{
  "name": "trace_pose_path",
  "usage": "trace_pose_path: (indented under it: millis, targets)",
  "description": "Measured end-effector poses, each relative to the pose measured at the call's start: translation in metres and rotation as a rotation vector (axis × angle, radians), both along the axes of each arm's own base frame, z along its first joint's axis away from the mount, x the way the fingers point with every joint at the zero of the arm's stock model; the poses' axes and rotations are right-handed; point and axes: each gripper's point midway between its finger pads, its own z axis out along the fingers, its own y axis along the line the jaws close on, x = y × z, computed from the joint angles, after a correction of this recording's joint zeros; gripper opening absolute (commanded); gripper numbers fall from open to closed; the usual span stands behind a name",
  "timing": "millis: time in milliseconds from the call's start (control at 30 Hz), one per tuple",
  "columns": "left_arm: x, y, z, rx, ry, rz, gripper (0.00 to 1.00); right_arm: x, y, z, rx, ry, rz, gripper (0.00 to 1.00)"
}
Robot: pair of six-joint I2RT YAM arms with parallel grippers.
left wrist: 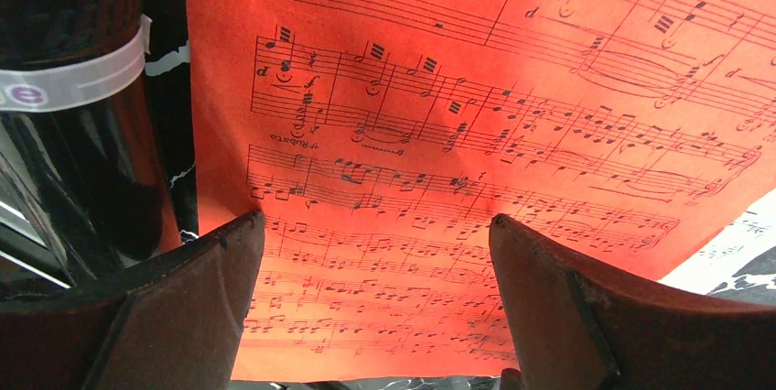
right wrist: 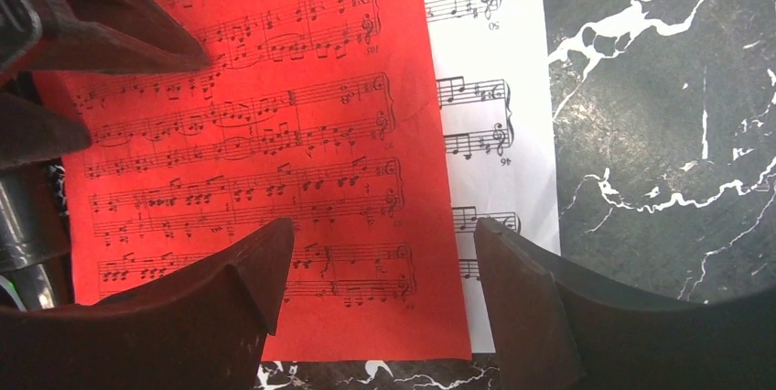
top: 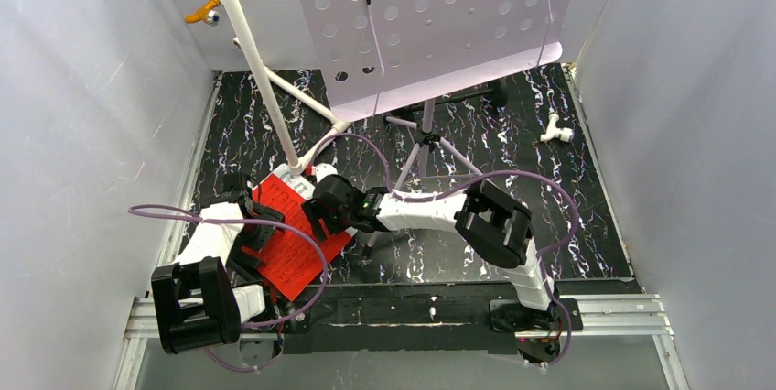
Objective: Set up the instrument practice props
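Both the left pincer (left wrist: pixel 375 225) and the right pincer (right wrist: pixel 384 225) hang open just over the red music sheet (right wrist: pixel 256 134), which lies flat on the white music sheet (right wrist: pixel 494 88), so no page is on the lilac music stand (top: pixel 439 24) beyond them yet.

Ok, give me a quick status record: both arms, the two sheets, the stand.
left gripper: jaws open over red music sheet, nothing held
right gripper: jaws open over that sheet's edge
red music sheet: flat on table, atop white music sheet
white music sheet: only a strip shows
music stand: upright at back, no sheets on it
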Motion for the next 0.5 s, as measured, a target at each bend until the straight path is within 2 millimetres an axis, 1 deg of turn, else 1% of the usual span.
trace_pose_path:
  millis: [233,300,433,500]
  targets:
    - [0.000,0.000,0.000,-0.002,0.001,-0.001,0.91,0.004,-0.005,-0.007,-0.010,0.013,0.011,0.81]
    - [0.000,0.000,0.000,-0.003,0.000,-0.001,0.91,0.002,-0.004,-0.008,0.000,0.030,0.021,0.79]
    - [0.000,-0.001,0.000,-0.003,0.001,-0.002,0.91,-0.004,-0.001,-0.012,0.036,0.078,0.034,0.78]
    - [0.000,-0.001,0.000,-0.004,0.001,-0.002,0.91,-0.005,0.001,-0.011,0.062,0.091,0.032,0.77]
